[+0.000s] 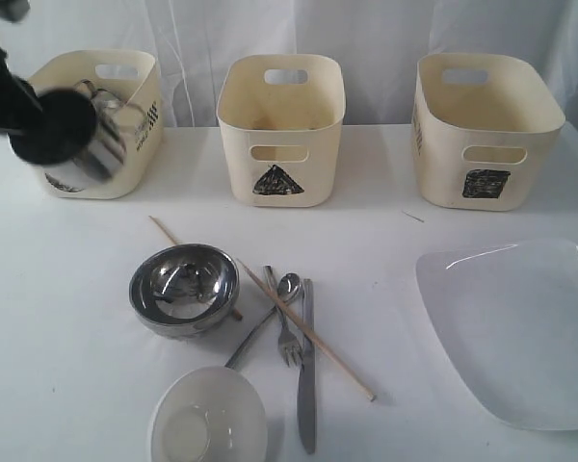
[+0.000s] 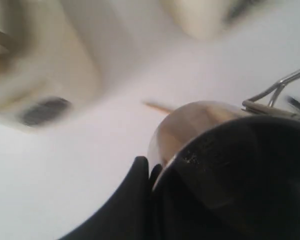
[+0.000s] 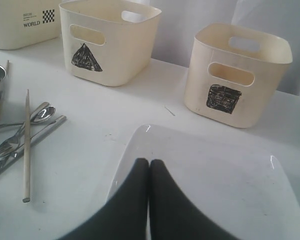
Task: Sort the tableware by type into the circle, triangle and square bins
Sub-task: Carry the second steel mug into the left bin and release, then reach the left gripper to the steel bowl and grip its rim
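Observation:
My left gripper (image 1: 40, 125) is shut on the rim of a steel mug (image 1: 89, 156), holding it up in front of the left bin (image 1: 135, 72). In the left wrist view one finger (image 2: 140, 175) lies outside the mug (image 2: 200, 125) wall. On the table lie a steel bowl (image 1: 183, 286), a small white bowl (image 1: 209, 416), a spoon (image 1: 287, 285), a fork (image 1: 287, 342), a knife (image 1: 307, 385) and two chopsticks (image 1: 313, 337) (image 1: 164, 231). My right gripper (image 3: 149, 162) is shut and empty above the large white plate (image 3: 230, 190). A second mug cannot be made out in the blur.
Three cream bins stand along the back: the left one, the triangle bin (image 1: 281, 144) in the middle and the square bin (image 1: 486, 135) at the right. The plate (image 1: 520, 327) fills the front right corner. A white curtain hangs behind.

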Available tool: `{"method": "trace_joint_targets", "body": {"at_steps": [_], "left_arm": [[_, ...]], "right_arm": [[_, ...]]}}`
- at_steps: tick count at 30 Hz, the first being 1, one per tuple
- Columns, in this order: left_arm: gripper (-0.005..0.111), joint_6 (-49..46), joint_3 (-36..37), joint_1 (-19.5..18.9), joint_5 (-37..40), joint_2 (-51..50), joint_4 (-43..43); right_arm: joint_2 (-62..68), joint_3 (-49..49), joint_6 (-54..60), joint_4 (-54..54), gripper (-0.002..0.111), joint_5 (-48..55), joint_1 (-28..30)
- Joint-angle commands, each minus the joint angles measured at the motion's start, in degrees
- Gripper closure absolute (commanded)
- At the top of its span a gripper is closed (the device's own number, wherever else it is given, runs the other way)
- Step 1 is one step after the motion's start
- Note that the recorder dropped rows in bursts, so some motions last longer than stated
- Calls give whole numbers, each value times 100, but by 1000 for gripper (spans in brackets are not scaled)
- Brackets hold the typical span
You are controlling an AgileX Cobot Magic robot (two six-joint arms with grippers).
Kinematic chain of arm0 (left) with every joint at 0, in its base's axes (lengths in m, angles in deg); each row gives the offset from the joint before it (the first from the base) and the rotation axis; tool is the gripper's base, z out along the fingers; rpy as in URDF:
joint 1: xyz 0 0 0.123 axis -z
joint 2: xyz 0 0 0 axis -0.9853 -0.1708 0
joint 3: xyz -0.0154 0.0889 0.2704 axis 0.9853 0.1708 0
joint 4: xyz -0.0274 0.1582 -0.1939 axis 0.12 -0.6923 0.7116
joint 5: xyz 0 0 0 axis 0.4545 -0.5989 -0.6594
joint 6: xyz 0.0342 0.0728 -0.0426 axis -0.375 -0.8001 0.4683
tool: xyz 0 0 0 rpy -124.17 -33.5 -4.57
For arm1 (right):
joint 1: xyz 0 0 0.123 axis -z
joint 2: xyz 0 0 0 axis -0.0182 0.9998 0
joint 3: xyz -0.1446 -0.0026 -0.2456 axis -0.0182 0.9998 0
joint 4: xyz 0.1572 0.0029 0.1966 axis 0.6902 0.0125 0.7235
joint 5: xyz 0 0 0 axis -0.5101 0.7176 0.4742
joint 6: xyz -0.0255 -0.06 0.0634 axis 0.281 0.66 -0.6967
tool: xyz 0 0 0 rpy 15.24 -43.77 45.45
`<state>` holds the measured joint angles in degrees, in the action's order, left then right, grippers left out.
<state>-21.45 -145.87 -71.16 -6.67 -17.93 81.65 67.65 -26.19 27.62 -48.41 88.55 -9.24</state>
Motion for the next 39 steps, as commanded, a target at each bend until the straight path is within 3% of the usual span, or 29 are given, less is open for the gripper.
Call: {"method": "trace_joint_targets", "body": {"at_steps": [1, 5, 8, 17, 18, 20, 21, 23, 25, 29, 32, 39], "left_arm": [[107, 1154, -1435, -315, -526, -802, -1671], [107, 1300, -2615, -649, -563, -1882, -1706], [107, 1300, -3135, -676, -791, -2523, -1706], [105, 1296, -3976, -663, -1315, -3871, -1617], [101, 1296, -3977, -663, -1315, -3910, -1562], [81, 1310, -3977, -663, -1122, -3937, -1086], [66, 1269, -3986, -650, -797, -3849, -687], [61, 616, -3986, -543, -399, -3602, -481], [67, 451, -3986, -490, -19, -3198, -278], [69, -672, -3268, -491, 1470, -2028, 1302], [69, -940, -1771, -371, 1932, -1036, 2022], [60, -779, 31, 651, 1855, -305, 1320]], "right_arm": [[-35, 24, -20, -27, 108, -27, 7], [-35, 24, -20, -27, 108, -27, 7], [-35, 24, -20, -27, 108, -27, 7], [-35, 24, -20, -27, 108, -27, 7], [-35, 24, -20, -27, 108, -27, 7], [-35, 24, -20, -27, 108, -27, 7], [-35, 24, -20, -27, 108, -27, 7], [-35, 24, -20, -27, 108, -27, 7], [-35, 24, -20, -27, 108, -27, 7], [-35, 24, -20, -27, 108, -27, 7], [-35, 24, -20, -27, 108, -27, 7], [-35, 24, -20, -27, 108, -27, 7]]}}
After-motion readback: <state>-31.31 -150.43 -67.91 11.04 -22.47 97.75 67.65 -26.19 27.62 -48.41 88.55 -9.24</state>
